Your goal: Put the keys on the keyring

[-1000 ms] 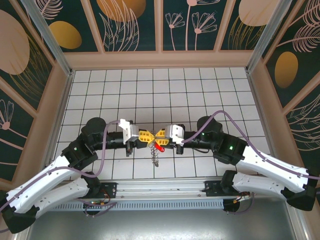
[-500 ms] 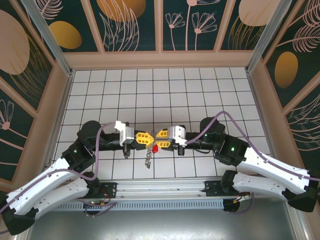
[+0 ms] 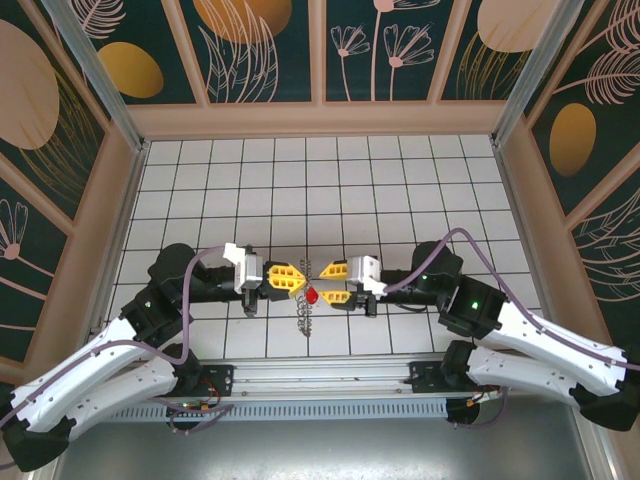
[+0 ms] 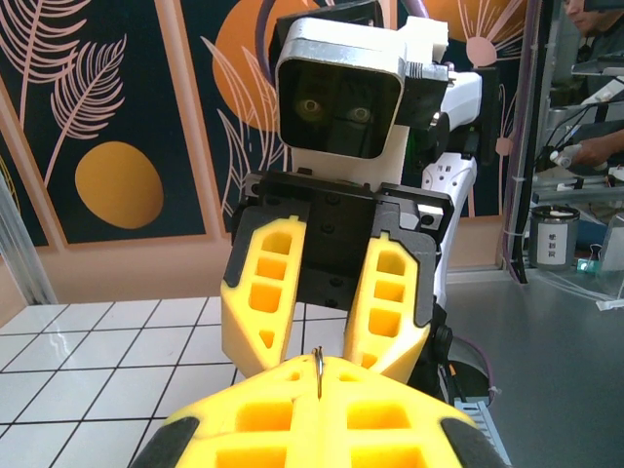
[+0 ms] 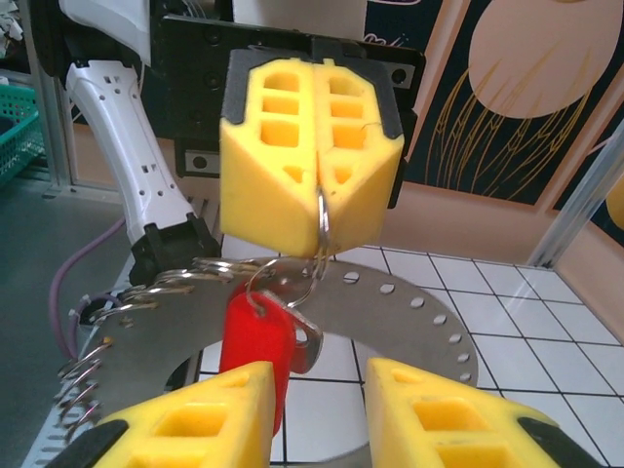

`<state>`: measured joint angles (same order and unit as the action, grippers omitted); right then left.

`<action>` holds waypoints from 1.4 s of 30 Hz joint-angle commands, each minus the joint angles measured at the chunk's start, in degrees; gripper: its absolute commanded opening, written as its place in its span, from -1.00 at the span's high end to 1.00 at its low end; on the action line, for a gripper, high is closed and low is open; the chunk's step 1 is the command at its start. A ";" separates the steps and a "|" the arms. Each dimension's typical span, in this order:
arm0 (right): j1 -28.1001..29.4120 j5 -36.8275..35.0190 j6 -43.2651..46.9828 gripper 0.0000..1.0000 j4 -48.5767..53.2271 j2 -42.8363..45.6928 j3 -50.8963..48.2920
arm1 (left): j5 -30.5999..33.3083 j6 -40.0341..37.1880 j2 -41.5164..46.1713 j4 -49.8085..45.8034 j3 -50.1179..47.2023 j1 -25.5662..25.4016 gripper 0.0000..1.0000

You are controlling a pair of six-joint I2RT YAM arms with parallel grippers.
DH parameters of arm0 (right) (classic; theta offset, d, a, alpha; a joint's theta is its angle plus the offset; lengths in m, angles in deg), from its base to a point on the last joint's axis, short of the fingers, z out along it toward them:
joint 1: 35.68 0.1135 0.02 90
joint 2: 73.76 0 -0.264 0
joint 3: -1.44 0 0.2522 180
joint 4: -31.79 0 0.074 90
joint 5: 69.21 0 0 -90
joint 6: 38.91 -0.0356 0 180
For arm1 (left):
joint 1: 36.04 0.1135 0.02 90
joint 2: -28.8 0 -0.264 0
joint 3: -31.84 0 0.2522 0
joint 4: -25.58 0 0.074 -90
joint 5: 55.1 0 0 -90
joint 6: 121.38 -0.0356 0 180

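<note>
My left gripper (image 3: 303, 280) is shut on a thin wire loop (image 4: 318, 369) of the keyring, which sticks up between its yellow fingertips. From that loop (image 5: 321, 226) hang a flat grey metal ring (image 5: 409, 304) pierced with holes and the red-headed key (image 5: 255, 343). In the top view the key (image 3: 312, 296) shows red between the two grippers, with the keyring (image 3: 307, 318) dangling as a strand below it. Facing the left one, my right gripper (image 5: 317, 395) stands open. The key's lower end hangs just past its left finger (image 5: 195, 429); I cannot tell whether they touch.
Several more wire rings (image 5: 93, 336) hang on the left side of the flat ring. The white tiled floor (image 3: 320, 190) stretches behind the grippers, bounded by a tan wall (image 3: 320, 120). A metal rail (image 3: 320, 375) runs along the near edge.
My right gripper's jaws have widened and the arm has drawn back a little to the right. The red key now hangs free from the loop. The left gripper stays shut.
</note>
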<state>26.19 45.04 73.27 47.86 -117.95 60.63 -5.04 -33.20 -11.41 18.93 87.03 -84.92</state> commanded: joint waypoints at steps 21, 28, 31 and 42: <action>-0.46 3.69 -3.97 -0.09 -8.30 -4.40 -1.64 | -0.48 0.26 0.30 2.55 0.95 -0.34 1.00; -0.48 5.67 -4.15 0.11 -10.19 -4.36 -2.62 | -0.31 0.10 0.13 2.47 0.67 -0.33 1.00; -0.50 5.98 -4.16 0.29 -10.59 -4.62 -2.58 | -0.14 0.07 0.04 2.47 0.67 -0.33 1.00; -0.47 7.93 -4.40 0.33 -10.05 -5.66 -2.45 | 0.48 -0.10 0.30 2.11 0.32 -0.30 1.00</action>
<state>26.15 51.44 69.14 39.88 -123.70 58.62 -4.93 -33.20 -11.48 18.89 87.05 -84.92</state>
